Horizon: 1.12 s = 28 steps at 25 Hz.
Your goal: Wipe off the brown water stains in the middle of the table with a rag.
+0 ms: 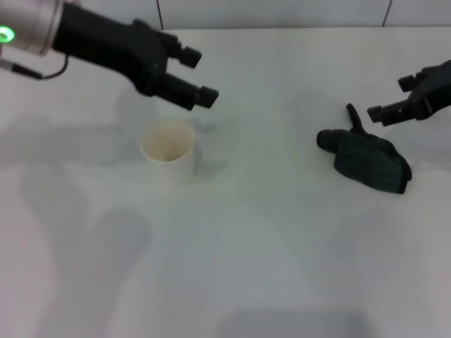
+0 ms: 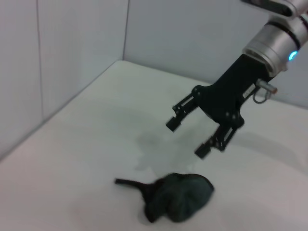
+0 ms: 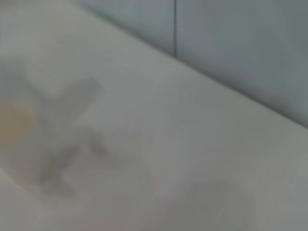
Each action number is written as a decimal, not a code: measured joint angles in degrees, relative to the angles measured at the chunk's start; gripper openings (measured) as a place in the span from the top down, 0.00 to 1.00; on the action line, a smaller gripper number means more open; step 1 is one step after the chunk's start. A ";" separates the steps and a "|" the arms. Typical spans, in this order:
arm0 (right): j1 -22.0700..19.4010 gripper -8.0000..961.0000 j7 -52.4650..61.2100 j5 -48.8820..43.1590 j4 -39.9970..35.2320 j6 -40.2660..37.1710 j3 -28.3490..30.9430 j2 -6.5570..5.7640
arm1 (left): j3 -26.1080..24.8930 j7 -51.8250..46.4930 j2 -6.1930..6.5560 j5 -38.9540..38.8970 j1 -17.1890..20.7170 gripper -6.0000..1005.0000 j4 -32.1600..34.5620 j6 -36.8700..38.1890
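Observation:
The dark rag (image 1: 366, 158) lies crumpled on the right side of the white table (image 1: 282, 246). My right gripper (image 1: 389, 98) hovers open just behind and above it, holding nothing. The left wrist view shows the rag (image 2: 178, 197) too, with that right gripper (image 2: 187, 138) open above it, apart from the cloth. At the back left, my left gripper (image 1: 199, 76) hangs open and empty above a white cup (image 1: 168, 144). The brown water stains are not visible on the table in the head view. The right wrist view shows the table, the grey wall and a faint orange blur (image 3: 14, 120) that I cannot identify.
The white cup with a pale tan inside stands upright left of centre. A grey wall (image 1: 282, 13) runs along the table's back edge. The arms cast soft shadows (image 1: 106, 239) over the tabletop's near left part.

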 joint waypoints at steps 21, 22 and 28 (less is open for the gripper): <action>-1.49 0.10 -20.45 15.17 17.78 -9.00 14.20 -0.99 | -0.05 4.24 0.01 -2.88 19.18 0.14 12.71 -2.91; -1.49 0.10 -21.44 16.07 18.83 -8.88 14.80 -0.76 | -0.05 5.72 0.00 -3.86 19.83 0.14 13.93 -4.06; -1.60 0.11 -22.30 16.98 20.53 -8.24 15.55 -0.44 | -0.08 10.73 -0.01 -4.53 21.82 0.14 19.53 -10.81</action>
